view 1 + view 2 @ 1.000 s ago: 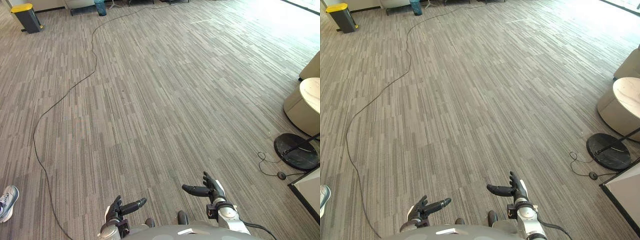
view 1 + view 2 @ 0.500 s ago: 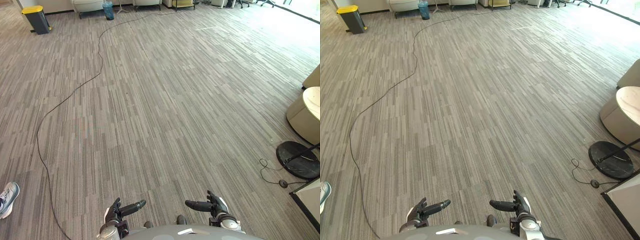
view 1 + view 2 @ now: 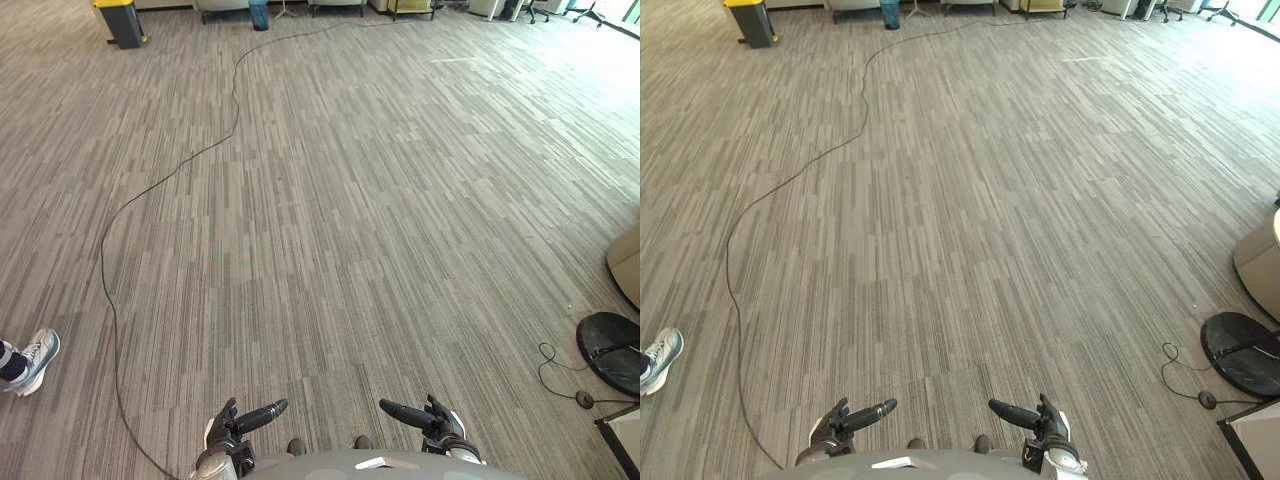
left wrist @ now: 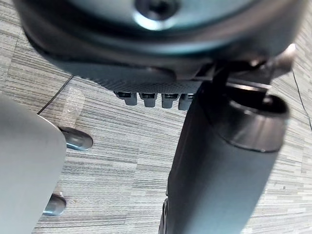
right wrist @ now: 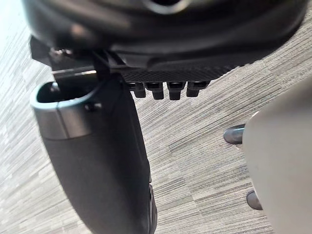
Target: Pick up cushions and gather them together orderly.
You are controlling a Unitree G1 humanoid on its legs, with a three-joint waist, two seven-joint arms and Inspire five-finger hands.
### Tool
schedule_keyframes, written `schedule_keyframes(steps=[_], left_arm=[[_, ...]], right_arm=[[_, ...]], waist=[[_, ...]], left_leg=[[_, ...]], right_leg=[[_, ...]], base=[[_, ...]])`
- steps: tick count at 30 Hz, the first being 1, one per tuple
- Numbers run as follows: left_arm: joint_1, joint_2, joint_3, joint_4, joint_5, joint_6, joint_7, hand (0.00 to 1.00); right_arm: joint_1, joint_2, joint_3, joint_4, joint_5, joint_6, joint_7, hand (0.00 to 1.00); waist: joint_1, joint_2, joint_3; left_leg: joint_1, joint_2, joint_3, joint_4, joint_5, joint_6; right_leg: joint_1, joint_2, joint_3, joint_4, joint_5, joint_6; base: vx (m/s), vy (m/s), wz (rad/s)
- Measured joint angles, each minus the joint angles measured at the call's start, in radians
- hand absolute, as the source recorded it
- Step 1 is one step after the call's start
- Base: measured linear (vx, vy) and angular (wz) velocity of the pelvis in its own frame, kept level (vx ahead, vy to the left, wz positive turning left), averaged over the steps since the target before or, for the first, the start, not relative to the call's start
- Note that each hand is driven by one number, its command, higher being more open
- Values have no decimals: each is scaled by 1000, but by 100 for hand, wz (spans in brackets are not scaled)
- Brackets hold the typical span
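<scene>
Nearest me, my left hand (image 3: 224, 430) and my right hand (image 3: 440, 424) hang low over the grey striped carpet (image 3: 350, 230), fingers loosely spread, thumbs pointing in toward each other, gripping nothing. Where the cushions lie I cannot tell. Near left is a person's white shoe (image 3: 32, 360). Near right is a round black base (image 3: 612, 352), with a beige seat (image 3: 630, 266) just beyond it. Far left stands a yellow-lidded bin (image 3: 122, 18).

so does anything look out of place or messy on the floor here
Nothing looks spilled or damaged. The untidy bits are a long black cable winding across the carpet and a thin cord lying in loose loops beside the round black base at the right. A person's shoe is at the left edge.
</scene>
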Motion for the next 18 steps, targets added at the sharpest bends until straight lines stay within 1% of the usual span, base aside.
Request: schedule_keyframes(steps=[4,5,6,7,8,9,10,11,12,14,15,16,17,18], left_arm=[[0,0,5,-2,0,0,0,100],[0,-1,8,-5,-2,1,0,100],[-1,-5,23,-15,-5,2,-1,100],[0,-11,42,-37,-9,2,-1,100],[2,-13,42,-48,-10,2,-1,100],[3,-14,41,-57,-10,2,-2,100],[4,-15,43,-66,-10,3,-3,100],[2,-19,53,-88,-17,4,-3,100],[3,-28,70,-103,-32,2,-1,100],[2,-32,75,-108,-47,2,-1,100],[1,-33,75,-111,-51,2,-2,100],[1,-33,76,-116,-69,1,-2,100],[1,-34,78,-123,-77,0,-3,100],[2,-39,79,-131,-78,-2,-3,100]], right_arm=[[4,9,-6,-1,15,0,-2,100],[6,10,-9,-4,21,-1,-2,100],[6,12,-10,-7,22,-2,-2,100],[12,16,-10,-29,30,-3,-2,100],[21,17,-10,-47,37,-4,-1,100],[29,18,-10,-65,45,-6,-2,100],[34,19,-9,-81,57,-9,-5,100],[38,18,-5,-96,60,-9,-7,100],[39,16,-2,-98,60,-7,-11,100],[39,10,-5,-100,61,-4,-20,100],[39,8,-5,-100,61,-4,-22,100],[38,8,-3,-100,61,-3,-22,100],[38,8,-3,-99,64,-1,-22,100],[38,6,-3,-99,73,-1,-22,100]], waist=[[0,-2,0],[0,-3,3],[1,-7,13],[5,-9,29],[5,-6,34],[6,-2,38],[5,1,44],[8,1,56],[19,-2,60],[25,8,71],[28,9,73],[29,7,76],[31,6,76],[36,7,77]], left_leg=[[-9,-2,-5,5,-1,0],[-12,-1,-9,14,-15,-4],[-22,-1,-9,53,-42,-6],[-69,3,0,176,-110,-16],[-102,12,21,254,-146,-24],[-138,28,59,329,-171,-33],[-182,50,107,427,-180,-43],[-251,77,151,579,-183,-49],[-303,101,185,676,-218,-45],[-339,133,204,712,-262,-36],[-369,144,203,669,-262,-39],[-400,142,196,607,-247,-41],[-426,142,196,546,-211,-48],[-441,143,197,467,-149,-55]], right_leg=[[8,-6,-43,13,-25,0],[6,-8,-61,36,-45,-2],[3,-13,-68,68,-68,-3],[-9,-22,-78,125,-108,-4],[-16,-24,-84,152,-131,-8],[-25,-25,-91,180,-152,-9],[-30,-28,-98,205,-178,-10],[-26,-31,-101,226,-200,-14],[-20,-36,-99,232,-207,-19],[2,-46,-97,238,-227,-12],[14,-71,-92,245,-249,6],[28,-104,-87,245,-268,26],[38,-130,-86,240,-280,46],[48,-153,-81,234,-293,66]], base=[[15,-18,33],[25,-35,41],[24,-33,38],[11,-25,27],[-7,-17,26],[-6,-8,30],[39,5,29],[72,21,18],[182,81,3],[197,124,-5],[200,167,-6],[335,288,-8],[347,321,-11],[469,449,-23]])
